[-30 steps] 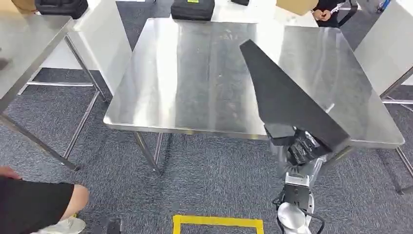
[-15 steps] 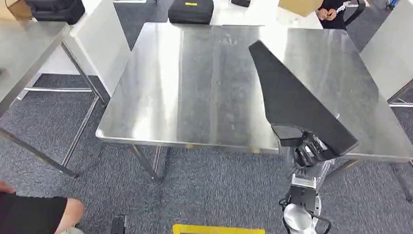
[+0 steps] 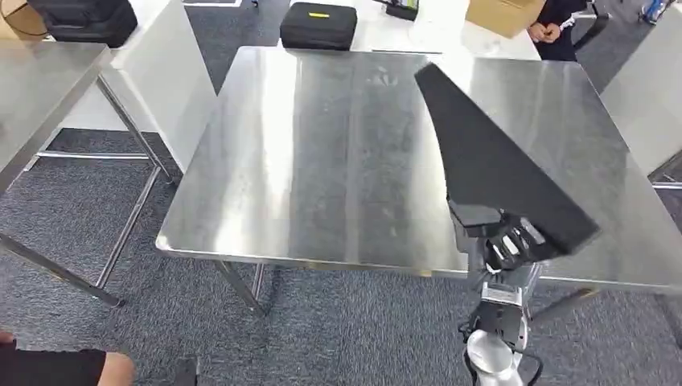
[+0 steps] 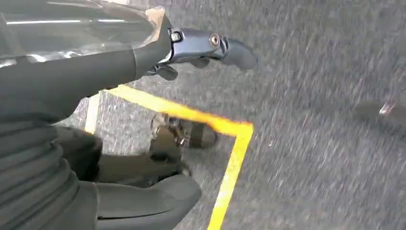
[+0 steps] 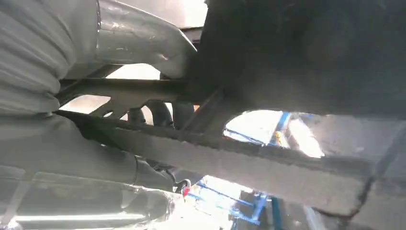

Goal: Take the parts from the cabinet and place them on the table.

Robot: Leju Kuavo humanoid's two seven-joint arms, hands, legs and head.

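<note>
Head view showed the flat black triangular panel [image 3: 495, 165] gripped at its broad near end by the right hand [image 3: 505, 241], whose dark fingers [image 3: 515, 244] were curled under the panel's edge. The panel was raised and tilted above the right half of the square stainless-steel surface [image 3: 322, 161], its narrow tip pointing toward the far side. Whether any part touched the steel could not be told. Right wrist view showed the panel's dark underside [image 5: 306, 52] pressed close against the hand. Left wrist view showed the left hand [image 4: 201, 48] hanging over grey carpet [image 4: 325, 120] marked with yellow tape [image 4: 230, 163], fingers loosely extended and holding nothing. A black zipped case [image 3: 318, 26] lay beyond the surface's far edge.
</note>
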